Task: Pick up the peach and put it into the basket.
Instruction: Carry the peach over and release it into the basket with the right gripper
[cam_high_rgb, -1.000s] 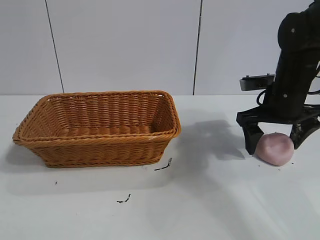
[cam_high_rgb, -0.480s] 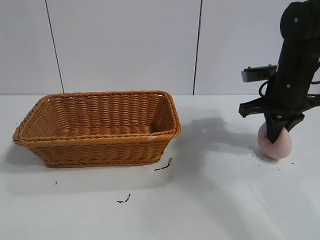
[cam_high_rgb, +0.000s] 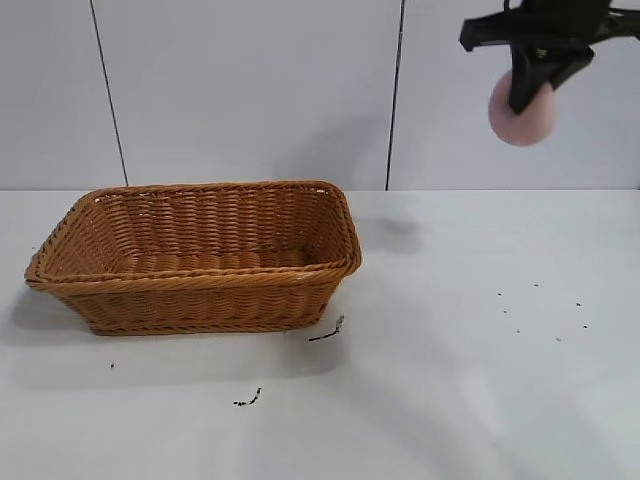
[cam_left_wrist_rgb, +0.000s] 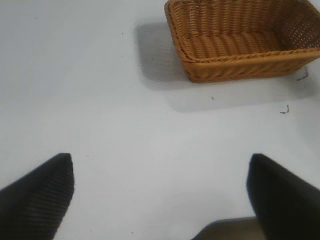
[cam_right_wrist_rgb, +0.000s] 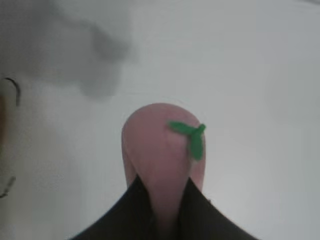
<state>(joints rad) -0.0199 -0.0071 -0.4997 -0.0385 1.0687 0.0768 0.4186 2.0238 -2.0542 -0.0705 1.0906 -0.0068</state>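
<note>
My right gripper (cam_high_rgb: 528, 95) is shut on the pale-pink peach (cam_high_rgb: 522, 117) and holds it high above the table at the far right, well above and to the right of the basket. In the right wrist view the peach (cam_right_wrist_rgb: 160, 150) with its green leaf sits squeezed between the two dark fingers (cam_right_wrist_rgb: 125, 215). The orange-brown wicker basket (cam_high_rgb: 200, 290) stands on the table at the left, with nothing in it; it also shows in the left wrist view (cam_left_wrist_rgb: 240, 65). My left gripper (cam_left_wrist_rgb: 160, 190) is open over bare table, away from the basket, and does not show in the exterior view.
The white table (cam_high_rgb: 450, 400) carries small dark specks and bits (cam_high_rgb: 330, 330) near the basket's front corner and at the right. A pale panelled wall stands behind.
My right gripper closed on the peach on the table and lifted it straight up to the top of the view. The basket has not moved.
</note>
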